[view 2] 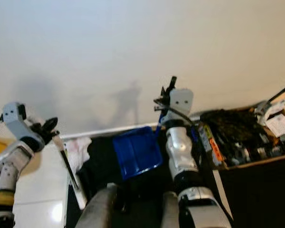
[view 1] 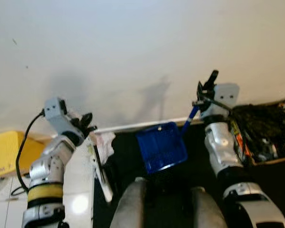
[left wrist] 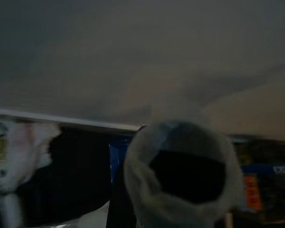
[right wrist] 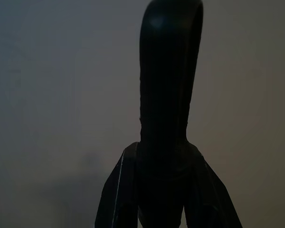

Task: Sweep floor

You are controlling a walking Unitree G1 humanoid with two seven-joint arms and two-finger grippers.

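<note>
Both arms are raised in front of a pale wall. My left gripper [view 1: 88,124] is shut on the top of a thin broom handle [view 1: 100,170], which slants down toward the floor; its pale rounded end [left wrist: 180,175] looms close in the left wrist view. My right gripper [view 1: 203,96] is shut on the blue handle [view 1: 190,117] of a blue dustpan [view 1: 161,147]. The dustpan hangs tilted between the arms, just below the baseboard. The dark rounded end of its handle stands against the wall in the right wrist view.
A white baseboard [view 1: 133,126] runs along the wall's foot. A crumpled white cloth [view 1: 104,143] lies by the broom handle. A yellow box [view 1: 7,153] sits at far left, a cardboard box of clutter [view 1: 266,135] at right. My knees [view 1: 133,204] show at the bottom.
</note>
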